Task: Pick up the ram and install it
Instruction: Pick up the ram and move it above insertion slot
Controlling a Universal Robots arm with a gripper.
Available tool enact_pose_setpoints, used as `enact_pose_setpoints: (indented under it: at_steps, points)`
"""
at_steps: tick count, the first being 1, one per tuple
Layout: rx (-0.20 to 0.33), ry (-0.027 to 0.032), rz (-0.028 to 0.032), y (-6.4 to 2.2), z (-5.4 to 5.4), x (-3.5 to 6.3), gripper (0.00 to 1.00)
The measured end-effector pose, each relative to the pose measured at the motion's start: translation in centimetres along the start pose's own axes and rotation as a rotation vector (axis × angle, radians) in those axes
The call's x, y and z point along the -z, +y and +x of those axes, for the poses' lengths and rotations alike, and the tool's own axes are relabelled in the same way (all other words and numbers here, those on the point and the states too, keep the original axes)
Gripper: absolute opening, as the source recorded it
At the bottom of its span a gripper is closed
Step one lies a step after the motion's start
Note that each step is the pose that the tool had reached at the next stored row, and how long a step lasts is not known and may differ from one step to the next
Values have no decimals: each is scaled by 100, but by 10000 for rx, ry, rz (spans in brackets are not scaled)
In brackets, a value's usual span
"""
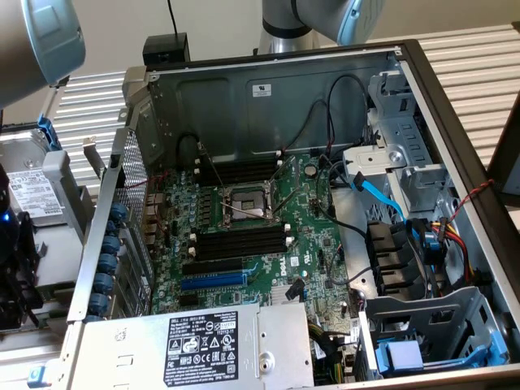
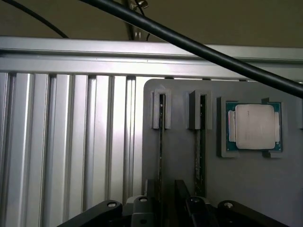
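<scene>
A robot's gripper hangs released over a grey parts tray, its two dark fingers spread apart. The near end of the ram runs between them, and neither finger visibly presses on it. The ram stands on its edge in a narrow slot of the tray, seen as a thin dark strip with its far end seated in a raised grey bracket. A second memory stick stands on edge in the neighbouring slot, just beside the first and parallel to it. On the other side of that stick a processor chip, with a silver lid on a green board, lies flat in a square pocket of the same tray. The tray rests on a ribbed aluminium counter, and a black cable crosses slantwise in front of the camera.

In the exterior view an open desktop computer case lies on its side on the counter, its green motherboard facing up. Long black memory slots flank the processor socket on its near and far sides. A blue expansion slot sits nearer the camera, next to the silver power supply. Part of the robot arm shows above the case at the exterior view's left.
</scene>
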State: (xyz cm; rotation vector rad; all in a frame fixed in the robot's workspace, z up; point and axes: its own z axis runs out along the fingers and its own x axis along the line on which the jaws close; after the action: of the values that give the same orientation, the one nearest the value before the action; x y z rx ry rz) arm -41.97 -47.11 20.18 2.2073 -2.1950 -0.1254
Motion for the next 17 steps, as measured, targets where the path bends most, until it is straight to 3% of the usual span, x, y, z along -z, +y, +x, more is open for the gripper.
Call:
enact_pose_setpoints:
  at_steps: [8, 13, 17]
  points:
    - [0, 0, 0, 0, 0, 0, 31]
    - [0, -1, 0, 0, 0, 0, 12]
    - [0, 0, 0, 0, 0, 0, 12]
